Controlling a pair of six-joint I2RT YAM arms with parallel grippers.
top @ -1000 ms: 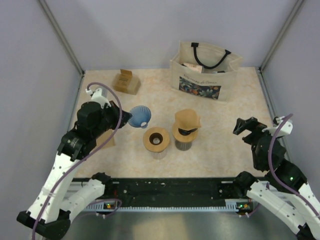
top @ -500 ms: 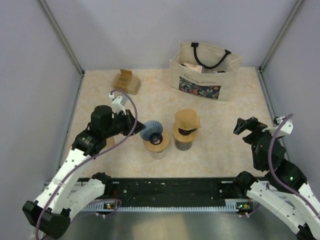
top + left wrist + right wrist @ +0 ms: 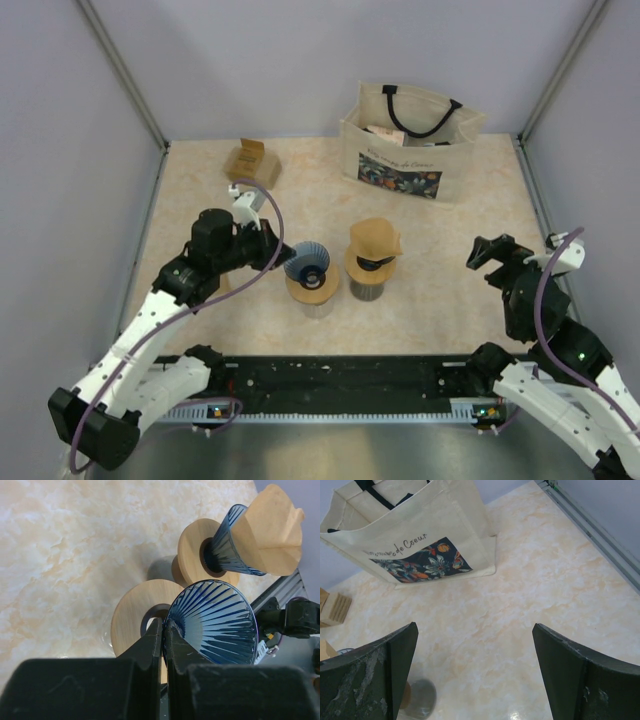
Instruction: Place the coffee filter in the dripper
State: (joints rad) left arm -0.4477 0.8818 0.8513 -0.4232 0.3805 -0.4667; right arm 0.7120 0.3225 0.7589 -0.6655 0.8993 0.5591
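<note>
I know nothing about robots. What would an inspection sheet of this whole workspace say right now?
Surface: marbled beige table, no spills seen.
Job's things: blue dripper held tilted over a wooden-collared stand; paper filter sits on a second dripper on the second stand.
Clutter: tote bag at the back; wooden box rear left.
Hands: left hand shut on the blue dripper's rim; right hand open, empty.
Cables: left purple cable and right purple cable loop along the arms.
Surroundings: grey walls; black rail at the near edge.
</note>
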